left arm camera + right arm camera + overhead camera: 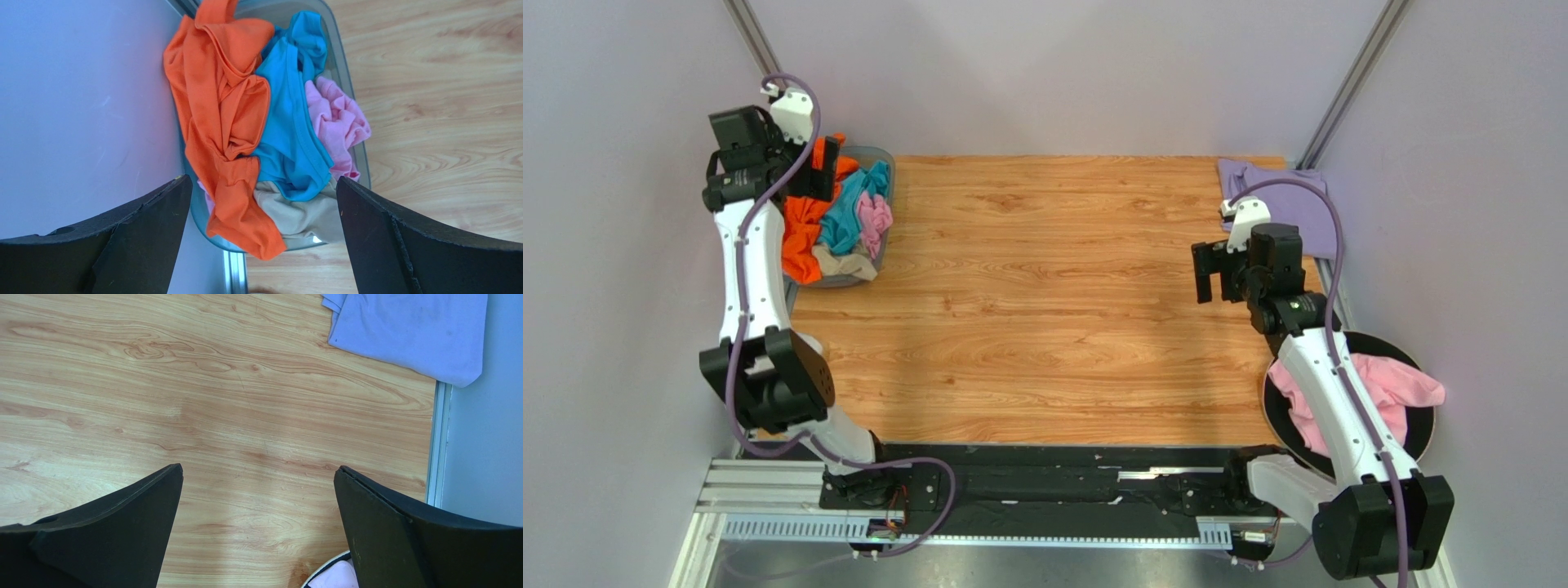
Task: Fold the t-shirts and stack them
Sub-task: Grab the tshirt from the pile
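A grey bin (882, 163) at the table's back left holds a heap of t-shirts: bright orange (803, 239), teal (848, 214), pink (876, 221) and tan (844, 263). My left gripper (815, 172) hovers over the bin, open and empty. In the left wrist view it (261, 184) sits above the orange shirt (221, 116), teal shirt (291, 122), pink shirt (337, 119) and tan shirt (301, 217). A folded pale lavender shirt (1284, 196) lies at the back right, also in the right wrist view (411, 331). My right gripper (1212, 272) (258, 471) is open and empty above bare wood.
A round dark holder with a pale rim (1425, 423) sits off the table's right edge with another pink shirt (1388, 386) in it. Its rim shows in the right wrist view (319, 574). Grey walls enclose the wooden table (1051, 306) on three sides.
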Tool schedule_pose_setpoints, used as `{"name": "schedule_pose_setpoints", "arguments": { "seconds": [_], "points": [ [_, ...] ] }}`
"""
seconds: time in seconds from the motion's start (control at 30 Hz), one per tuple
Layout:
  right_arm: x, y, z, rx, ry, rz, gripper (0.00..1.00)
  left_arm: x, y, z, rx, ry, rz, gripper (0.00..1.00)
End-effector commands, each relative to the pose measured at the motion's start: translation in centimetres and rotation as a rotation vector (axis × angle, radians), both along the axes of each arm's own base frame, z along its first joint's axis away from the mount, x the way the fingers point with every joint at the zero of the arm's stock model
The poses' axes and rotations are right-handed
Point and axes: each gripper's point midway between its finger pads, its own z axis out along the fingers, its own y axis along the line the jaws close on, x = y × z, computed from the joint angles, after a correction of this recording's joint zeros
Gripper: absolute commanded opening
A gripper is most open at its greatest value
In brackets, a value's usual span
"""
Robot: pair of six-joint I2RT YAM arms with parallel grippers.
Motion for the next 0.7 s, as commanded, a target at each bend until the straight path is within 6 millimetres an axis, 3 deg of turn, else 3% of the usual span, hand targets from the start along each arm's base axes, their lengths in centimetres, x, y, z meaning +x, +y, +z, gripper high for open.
{"name": "schedule_pose_setpoints", "arguments": {
  "seconds": [0.0,0.07,0.3,0.67],
  "points": [
    [-0.2,1.0,2.1,0.051,-0.055,0.034,0.99,2.3,2.1,-2.3,0.066,0.092,0.004,0.96],
    [-0.4,1.9,2.1,0.078,-0.05,0.078,0.99,3.4,2.9,-2.9,0.051,0.1,0.02,0.96],
    [-0.6,2.3,1.8,0.091,-0.024,0.095,0.99,8.3,5.4,-5.7,0.045,0.111,0.062,0.89],
    [-0.7,2.6,1.6,0.099,-0.009,0.111,0.99,10.6,7.1,-11.4,0.077,0.192,0.078,0.83]
  ]
}}
